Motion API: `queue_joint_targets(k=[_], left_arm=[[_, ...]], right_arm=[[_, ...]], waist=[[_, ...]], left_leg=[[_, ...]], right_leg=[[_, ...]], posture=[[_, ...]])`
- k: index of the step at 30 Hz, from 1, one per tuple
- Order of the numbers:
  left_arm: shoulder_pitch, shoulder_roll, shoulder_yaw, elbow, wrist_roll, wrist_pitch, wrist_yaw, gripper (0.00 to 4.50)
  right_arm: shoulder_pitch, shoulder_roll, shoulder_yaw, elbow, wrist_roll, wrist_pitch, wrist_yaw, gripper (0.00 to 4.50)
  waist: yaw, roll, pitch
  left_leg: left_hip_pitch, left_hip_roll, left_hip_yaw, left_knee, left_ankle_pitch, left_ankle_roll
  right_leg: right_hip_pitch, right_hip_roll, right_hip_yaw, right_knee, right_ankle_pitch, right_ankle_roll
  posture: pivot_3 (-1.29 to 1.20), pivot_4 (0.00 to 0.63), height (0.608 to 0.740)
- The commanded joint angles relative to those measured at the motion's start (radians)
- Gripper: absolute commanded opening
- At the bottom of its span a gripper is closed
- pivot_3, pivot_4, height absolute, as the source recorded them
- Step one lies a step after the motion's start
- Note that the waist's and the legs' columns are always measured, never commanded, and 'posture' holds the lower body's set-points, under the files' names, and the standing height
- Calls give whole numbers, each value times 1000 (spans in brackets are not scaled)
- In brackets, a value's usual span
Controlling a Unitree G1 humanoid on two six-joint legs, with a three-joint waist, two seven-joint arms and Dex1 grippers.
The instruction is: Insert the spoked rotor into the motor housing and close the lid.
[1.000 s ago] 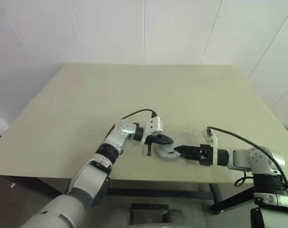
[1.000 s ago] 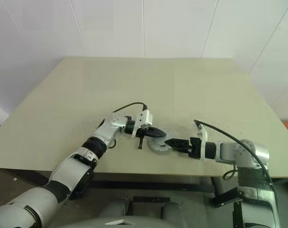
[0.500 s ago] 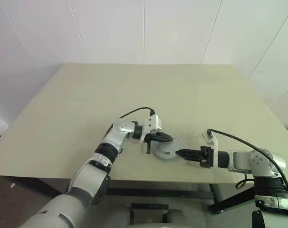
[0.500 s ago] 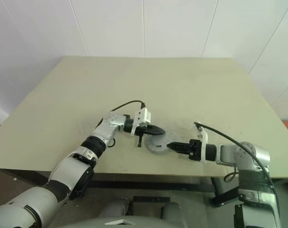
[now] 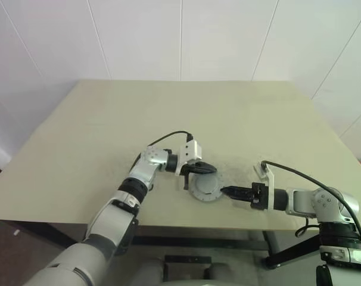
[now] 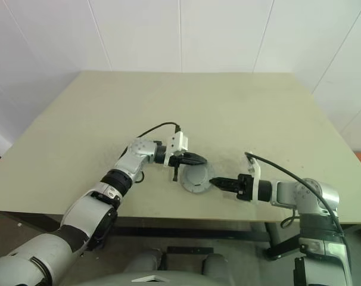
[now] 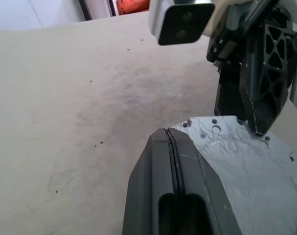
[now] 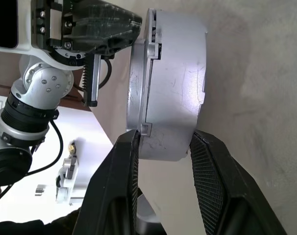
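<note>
White panelled walls stand behind a broad beige tabletop (image 5: 240, 119), bare apart from the work going on close to its near edge. Down there sits the motor housing (image 5: 205, 189), a round silver-grey drum, and from the right wrist view a flat disc lies stacked on its top with a thin seam between the two. I take that disc for the lid (image 8: 137, 73). It looks seated, or very nearly so, though I cannot say the seam is fully closed all the way round. The spoked rotor I would judge to be already inside, since the lid covers the housing, but that is a guess.

So most of the job appears done; what seems left is pressing the lid home, checking it, and letting go.

Right tool (image 8: 160, 164) is partly closed, its two pads bracketing the edge of the housing from the side, one at the lid seam and one at the base, steadying it. Left tool (image 7: 173, 161) has its fingers pressed fully together, holding nothing, its tip over the lid's top face
</note>
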Motion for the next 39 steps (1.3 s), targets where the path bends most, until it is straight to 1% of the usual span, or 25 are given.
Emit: queue_joint_targets(k=[1,5,11,15,18,22,26,32,39], left_arm=[[-47,-26,109,1,-95,81,77,0],[-87,-37,210,-5,-173,188,155,0],[-68,-29,263,-36,-203,253,204,0],[-38,-20,275,-65,-212,275,221,0],[-19,-17,272,-89,-212,285,222,0],[-6,-17,272,-112,-216,301,232,0],[20,-18,282,-142,-233,330,249,0],[74,-22,295,-215,-270,408,275,0],[92,-24,405,-269,-387,535,377,0]], right_arm=[[-10,-3,11,-29,2,-30,7,1210],[-2,-1,21,-32,2,-46,8,1210],[-13,14,13,-14,4,-61,-1,1210],[-3,16,18,-29,5,-85,7,1201],[18,3,37,-87,28,-99,55,1192],[18,-4,37,-113,39,-102,66,1179],[-1,21,9,-69,30,-119,31,1179],[-18,79,-44,-28,75,-104,13,1179],[-70,153,-156,21,150,-94,-37,1179]], waist=[[0,0,0],[-2,0,0],[-2,0,0],[-3,0,0],[-1,0,0],[-2,-1,0],[-2,-1,0],[-1,-1,0],[-2,0,0]], left_leg=[[0,0,0,0,0,0],[0,0,0,0,0,0],[0,0,0,0,0,0],[0,0,0,0,0,0],[0,0,0,0,1,-1],[-1,0,0,0,1,-1],[-1,0,0,0,1,-1],[-1,0,0,0,1,-1],[-1,0,0,0,1,-1]], right_leg=[[0,0,0,0,0,0],[-1,0,0,0,0,0],[-1,1,0,1,0,1],[-1,1,0,1,0,1],[-1,1,0,1,0,0],[-1,1,0,1,0,0],[-1,1,0,1,0,0],[-1,1,1,1,0,0],[-2,1,1,2,0,0]], posture=[[0,0,740],[0,0,740],[0,0,740],[0,0,740],[0,0,740],[0,0,740],[0,0,740],[0,0,740],[0,0,740]])
